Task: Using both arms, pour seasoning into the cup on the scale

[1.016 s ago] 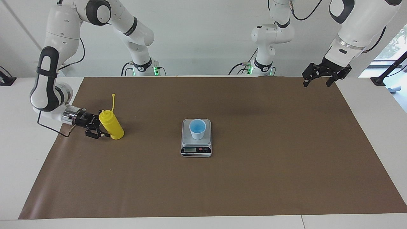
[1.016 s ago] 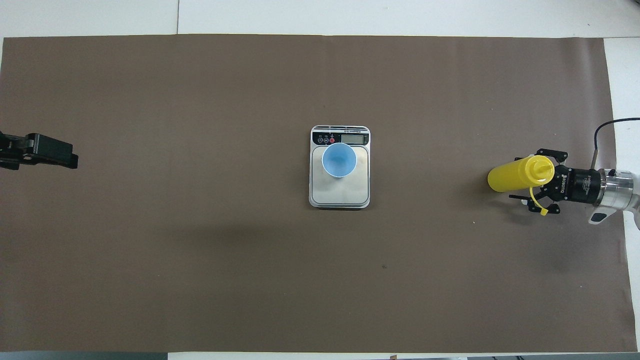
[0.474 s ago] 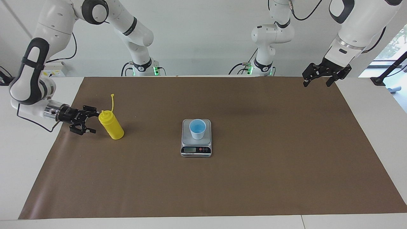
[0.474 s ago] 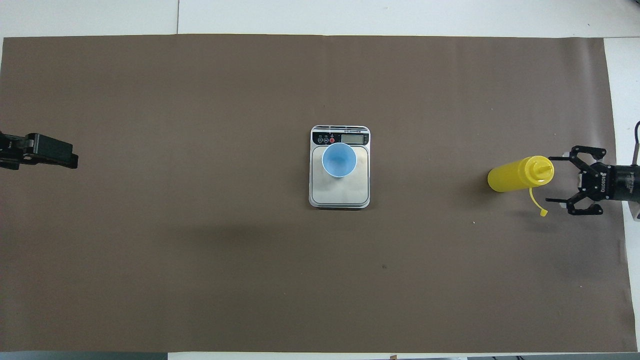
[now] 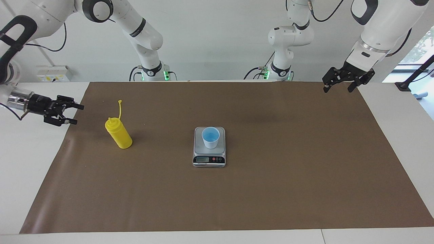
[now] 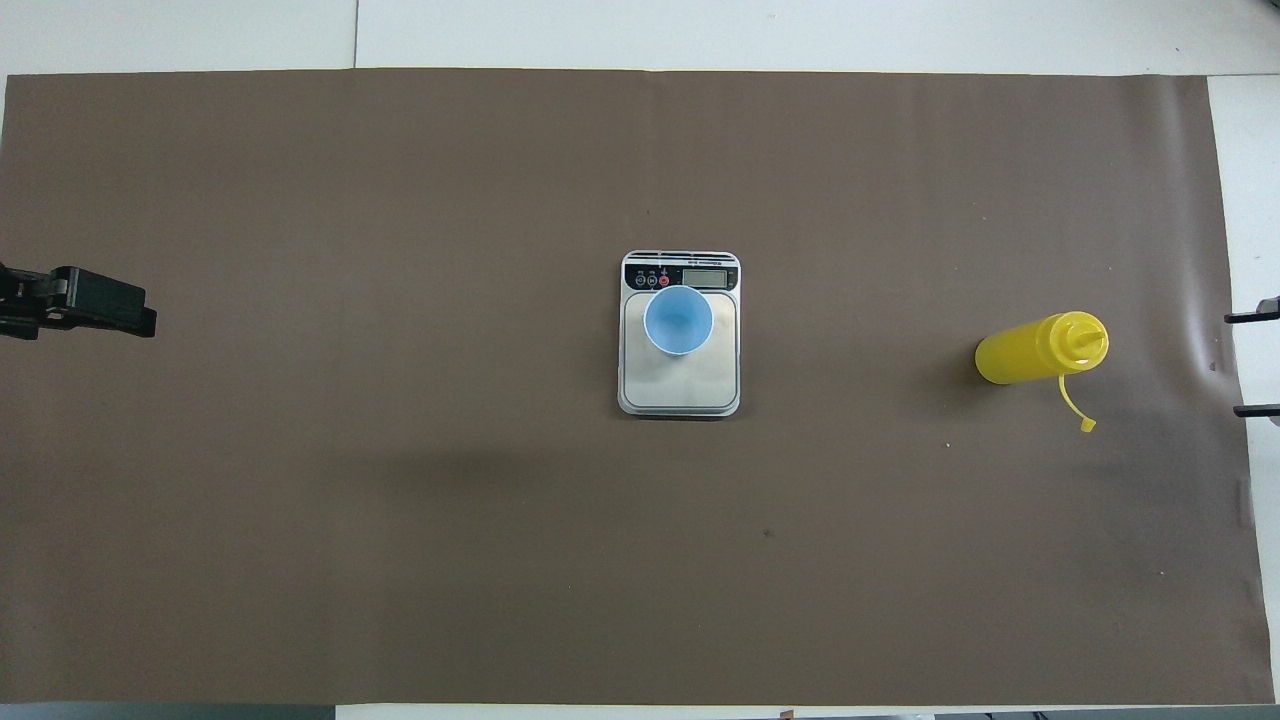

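**Bottle standing free, both grippers off it**

Bright yellow plastic squeeze bottle [image 5: 118, 135] with cone nozzle stands upright on the brown paper mat [image 5: 271, 189], toward the right arm's end of the table, its thin cap strap sticking up. Nothing touches it. Small light blue tapered cup [image 5: 210, 137] sits on the flat platform of the silver-grey digital kitchen scale [image 5: 209, 159] at mid-mat, well apart from the bottle; scale display and buttons are on the edge farther from the robots.

Right gripper [image 5: 66, 113] hangs over the white table edge just off the mat, beside the bottle but clear of it, fingers spread apart, empty. Left gripper [image 5: 339, 85] waits over the middle of the mat's edge at the left arm's end, fingers apart, empty.
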### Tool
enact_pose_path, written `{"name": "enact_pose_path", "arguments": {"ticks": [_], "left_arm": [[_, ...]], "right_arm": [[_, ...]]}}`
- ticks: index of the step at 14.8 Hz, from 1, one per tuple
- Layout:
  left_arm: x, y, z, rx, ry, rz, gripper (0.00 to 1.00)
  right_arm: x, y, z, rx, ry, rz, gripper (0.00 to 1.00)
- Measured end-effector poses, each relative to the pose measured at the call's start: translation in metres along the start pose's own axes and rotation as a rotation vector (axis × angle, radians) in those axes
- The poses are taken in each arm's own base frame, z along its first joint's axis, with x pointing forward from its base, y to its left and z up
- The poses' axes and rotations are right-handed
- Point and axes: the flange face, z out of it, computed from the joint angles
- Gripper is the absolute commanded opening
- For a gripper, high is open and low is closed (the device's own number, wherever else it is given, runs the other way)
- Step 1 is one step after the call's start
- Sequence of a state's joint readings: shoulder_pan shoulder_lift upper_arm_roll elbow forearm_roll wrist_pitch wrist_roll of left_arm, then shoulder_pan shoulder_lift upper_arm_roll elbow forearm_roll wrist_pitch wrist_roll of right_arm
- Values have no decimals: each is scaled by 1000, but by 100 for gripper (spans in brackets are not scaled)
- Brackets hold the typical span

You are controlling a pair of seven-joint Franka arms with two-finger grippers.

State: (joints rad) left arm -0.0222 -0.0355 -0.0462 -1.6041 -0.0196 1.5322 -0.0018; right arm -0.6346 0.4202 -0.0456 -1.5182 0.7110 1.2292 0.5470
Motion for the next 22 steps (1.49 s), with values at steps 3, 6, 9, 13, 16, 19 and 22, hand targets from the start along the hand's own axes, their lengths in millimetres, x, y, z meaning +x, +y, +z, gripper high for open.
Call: {"name": "enact_pose_path", "arguments": {"ticks": [3,6,9,13,16,19,22], "left_arm": [[0,0,0,0,0,0,100],[0,0,0,0,0,0,100],[0,0,0,0,0,0,100],[0,0,0,0,0,0,100],[0,0,0,0,0,0,100],[0,0,0,0,0,0,100],[0,0,0,0,0,0,100]], "right_arm": [[-83,-57,4,-150,130,-166,100],[-148,-92,22,-248,212,-356,100],[-185,-120,37,-424,330,-606,100],[-261,-153,84,-675,450,-860,100],[-288,-144,93,-704,462,-889,100],[-299,-133,89,-723,513,-920,100],[-310,-121,96,-759,567,-937,100]]}}
